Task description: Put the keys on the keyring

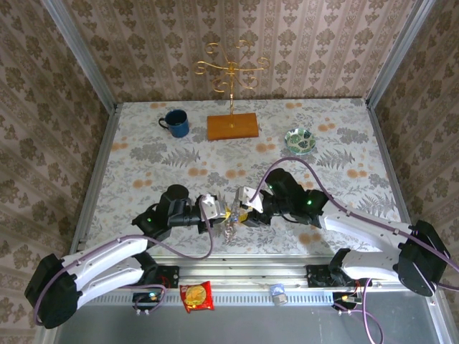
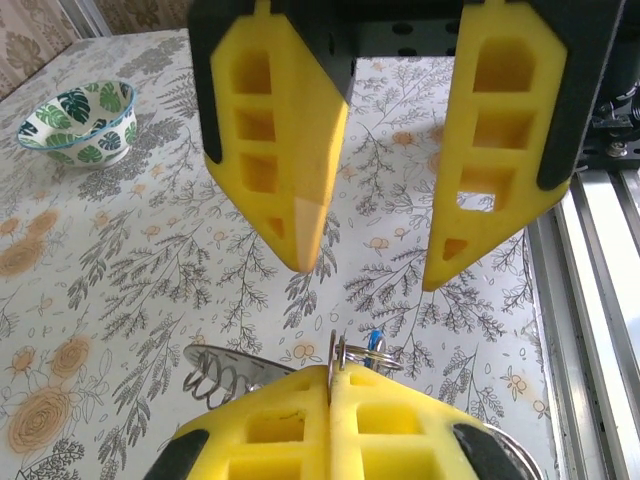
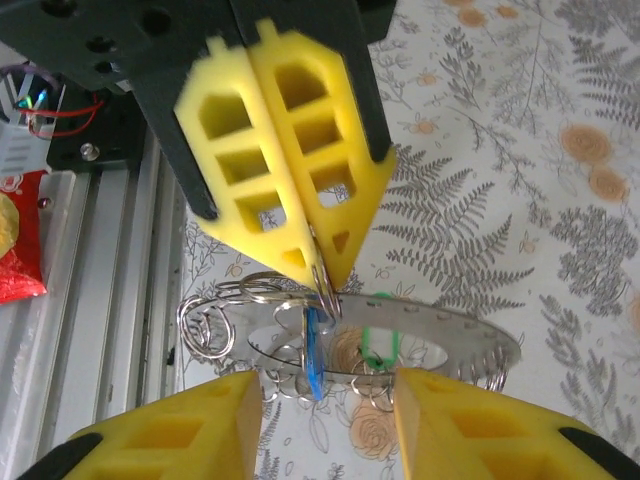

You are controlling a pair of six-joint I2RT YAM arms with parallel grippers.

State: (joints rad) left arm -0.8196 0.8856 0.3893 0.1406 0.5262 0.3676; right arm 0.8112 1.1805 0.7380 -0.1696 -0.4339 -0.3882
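The keyring (image 3: 450,332) is a flat grey metal disc with a wide hole and several small wire rings along its rim. It hangs above the table between both grippers (image 1: 229,225). My left gripper (image 3: 322,276) is shut on one small wire ring at the disc's rim, pinched at its fingertips (image 2: 330,375). A blue key (image 3: 315,352) hangs by that ring, also seen as a blue key (image 2: 374,340) just past the left fingertips. A green loop hangs on the disc. My right gripper (image 3: 325,400) stands open facing the disc, with its fingers (image 2: 290,150) apart and touching nothing.
A patterned green bowl (image 1: 300,140) stands at the back right, a blue mug (image 1: 176,122) at the back left, and a golden stand on an orange base (image 1: 232,126) between them. A snack packet (image 1: 196,296) lies on the aluminium rail (image 2: 590,260) at the near edge.
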